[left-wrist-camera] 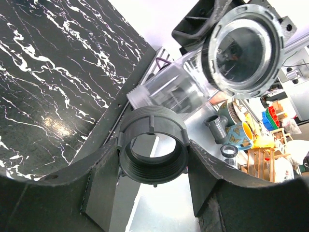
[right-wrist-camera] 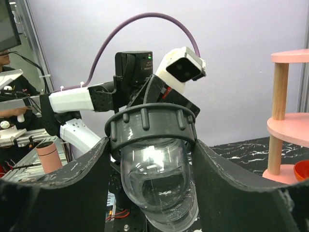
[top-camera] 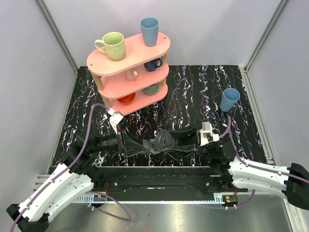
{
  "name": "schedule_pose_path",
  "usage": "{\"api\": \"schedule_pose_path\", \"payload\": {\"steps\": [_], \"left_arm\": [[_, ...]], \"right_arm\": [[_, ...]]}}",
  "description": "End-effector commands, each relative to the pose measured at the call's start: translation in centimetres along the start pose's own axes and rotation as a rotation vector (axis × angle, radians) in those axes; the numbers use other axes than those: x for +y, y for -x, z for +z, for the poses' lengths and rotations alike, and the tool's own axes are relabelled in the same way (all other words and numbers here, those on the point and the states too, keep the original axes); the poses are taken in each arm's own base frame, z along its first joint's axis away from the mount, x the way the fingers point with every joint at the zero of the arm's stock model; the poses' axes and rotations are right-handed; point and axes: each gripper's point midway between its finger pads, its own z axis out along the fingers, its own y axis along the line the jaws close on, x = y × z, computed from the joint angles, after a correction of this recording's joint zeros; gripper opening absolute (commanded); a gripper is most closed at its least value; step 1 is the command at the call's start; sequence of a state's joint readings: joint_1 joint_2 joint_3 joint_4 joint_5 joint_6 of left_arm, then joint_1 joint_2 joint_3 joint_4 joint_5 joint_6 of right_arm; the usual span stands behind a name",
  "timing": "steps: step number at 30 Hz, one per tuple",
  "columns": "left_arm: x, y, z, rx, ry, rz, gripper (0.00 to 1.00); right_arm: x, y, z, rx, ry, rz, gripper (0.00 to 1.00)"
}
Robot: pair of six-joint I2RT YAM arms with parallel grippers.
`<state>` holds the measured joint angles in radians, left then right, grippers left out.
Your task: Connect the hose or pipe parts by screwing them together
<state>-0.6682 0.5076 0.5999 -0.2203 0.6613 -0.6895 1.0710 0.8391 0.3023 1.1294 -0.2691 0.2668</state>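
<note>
While both arms reach toward the pink shelf (top-camera: 128,72), my left pincer (left-wrist-camera: 153,162) is clamped on the dark round collar (left-wrist-camera: 153,145), 1 finger against each side of its ribbed wall. My right pincer (right-wrist-camera: 152,159) grips the grey-translucent fitting (right-wrist-camera: 157,186) by its dark ribbed ring. Those 2 parts are close together in the air on the near side of the shelf, above the marbled table (top-camera: 193,96). The collar sits near the fitting's threaded end, but apart from it and not yet lined up. Farther off, a blue cup (top-camera: 230,100) stands to the right of the shelf, and a green mug (top-camera: 113,46) sits on the shelf's top tier
</note>
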Motion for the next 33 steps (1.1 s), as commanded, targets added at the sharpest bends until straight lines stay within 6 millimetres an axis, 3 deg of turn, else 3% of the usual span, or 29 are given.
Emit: {"api": "schedule_pose_path", "payload": {"steps": [1, 4, 5, 8, 15, 16, 22, 27, 33], "left_arm": [[-1.0, 1.8, -0.2, -0.053, -0.002, 0.037, 0.0], [-1.0, 2.4, -0.9, -0.057, 0.057, 0.048, 0.0], [-0.4, 2.8, -1.1, -0.071, 0.105, 0.052, 0.0], [-0.3, 3.0, -2.1, -0.062, 0.169, 0.07, 0.0], [-1.8, 3.6, -2.2, -0.073, 0.131, 0.026, 0.0], [-1.8, 3.4, -2.1, -0.061, 0.125, 0.022, 0.0], [-2.6, 3.2, -2.1, -0.073, 0.077, -0.005, 0.0], [-1.4, 2.1, -2.3, -0.051, 0.127, -0.08, 0.0], [-2.1, 3.3, -3.0, -0.095, 0.171, -0.155, 0.0]], "right_arm": [[0.5, 2.5, 0.7, -0.076, 0.02, -0.046, 0.27], [1.2, 0.2, 0.3, 0.026, 0.096, -0.149, 0.27], [0.9, -1.5, 0.1, 0.11, 0.1, -0.157, 0.28], [0.7, -3.0, 0.1, 0.225, 0.117, -0.184, 0.28], [0.9, -3.9, 0.8, 0.197, 0.138, -0.111, 0.27], [0.8, -4.7, 1.1, 0.205, 0.145, -0.1, 0.27], [0.5, -5.0, 3.1, 0.21, 0.164, -0.076, 0.27], [-0.4, -4.8, 2.9, 0.209, 0.124, -0.152, 0.27], [-2.8, -4.9, 1.6, 0.219, 0.022, -0.322, 0.26]]}}
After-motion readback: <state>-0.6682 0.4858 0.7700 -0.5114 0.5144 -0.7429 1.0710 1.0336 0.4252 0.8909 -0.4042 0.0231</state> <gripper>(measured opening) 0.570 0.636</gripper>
